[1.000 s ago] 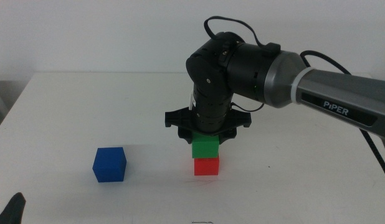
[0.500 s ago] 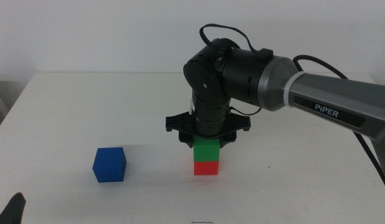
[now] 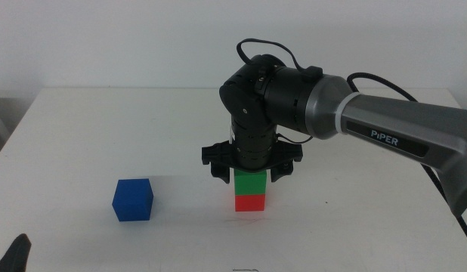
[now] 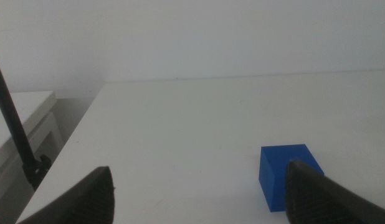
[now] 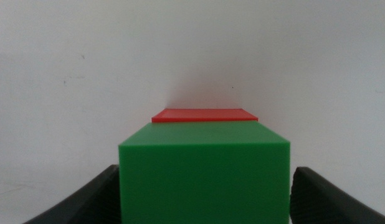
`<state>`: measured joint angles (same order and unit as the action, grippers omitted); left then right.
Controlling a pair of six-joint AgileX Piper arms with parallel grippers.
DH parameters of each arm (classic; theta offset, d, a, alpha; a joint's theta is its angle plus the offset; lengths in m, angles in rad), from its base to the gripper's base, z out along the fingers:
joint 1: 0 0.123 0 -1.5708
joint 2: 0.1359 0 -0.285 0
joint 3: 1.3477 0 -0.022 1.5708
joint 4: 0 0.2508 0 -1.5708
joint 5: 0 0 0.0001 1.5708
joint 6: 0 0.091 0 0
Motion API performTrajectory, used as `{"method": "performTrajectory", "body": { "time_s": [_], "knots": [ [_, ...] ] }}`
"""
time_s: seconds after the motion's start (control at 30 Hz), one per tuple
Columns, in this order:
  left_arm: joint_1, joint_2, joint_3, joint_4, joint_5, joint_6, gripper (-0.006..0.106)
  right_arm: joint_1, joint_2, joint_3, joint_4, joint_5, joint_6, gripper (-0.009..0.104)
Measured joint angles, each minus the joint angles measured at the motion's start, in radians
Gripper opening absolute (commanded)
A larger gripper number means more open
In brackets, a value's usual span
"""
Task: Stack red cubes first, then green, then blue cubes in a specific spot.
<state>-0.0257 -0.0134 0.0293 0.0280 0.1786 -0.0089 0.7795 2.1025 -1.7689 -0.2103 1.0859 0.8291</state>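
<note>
Two cubes are already stacked near the middle of the white table (image 3: 82, 136): you see the green cube (image 3: 250, 183) sitting squarely on the red cube (image 3: 250, 202). Your right gripper (image 3: 251, 168) stands directly over this stack, pointing straight down, with the green cube between its jaws. In the right wrist view the jaws stand spread, each with a sliver of white showing between it and the green cube's sides, so the grip looks released rather than clenched. Only a thin strip of the red cube's top shows beyond the green one there.

Look toward 9 o'clock from the stack and you find the blue cube (image 3: 133, 199), well apart from it and resting alone on the tabletop. Your left gripper (image 4: 199, 193) waits raised at about 7 o'clock from the blue cube, jaws wide and empty, with the blue cube near one jaw in its wrist view.
</note>
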Motion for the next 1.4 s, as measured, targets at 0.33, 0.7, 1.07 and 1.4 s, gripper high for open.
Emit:
{"method": "performTrajectory", "body": {
  "time_s": [0.33,0.7,1.07,1.4],
  "knots": [
    [0.000,0.000,0.000,0.000,0.000,0.000,0.094,0.001,-0.109,0.000,0.022,0.044,-0.014,0.092],
    [0.000,0.000,0.000,0.000,0.000,0.000,0.094,0.015,-0.610,0.219,0.091,0.017,-0.436,0.092],
    [0.000,0.000,0.000,0.000,0.000,0.000,0.094,-0.072,-1.174,0.639,0.153,-0.143,-0.732,0.092],
    [0.000,0.000,0.000,0.000,0.000,0.000,0.094,-0.100,-1.285,0.686,0.135,-0.210,-0.771,0.092]
  ]
}}
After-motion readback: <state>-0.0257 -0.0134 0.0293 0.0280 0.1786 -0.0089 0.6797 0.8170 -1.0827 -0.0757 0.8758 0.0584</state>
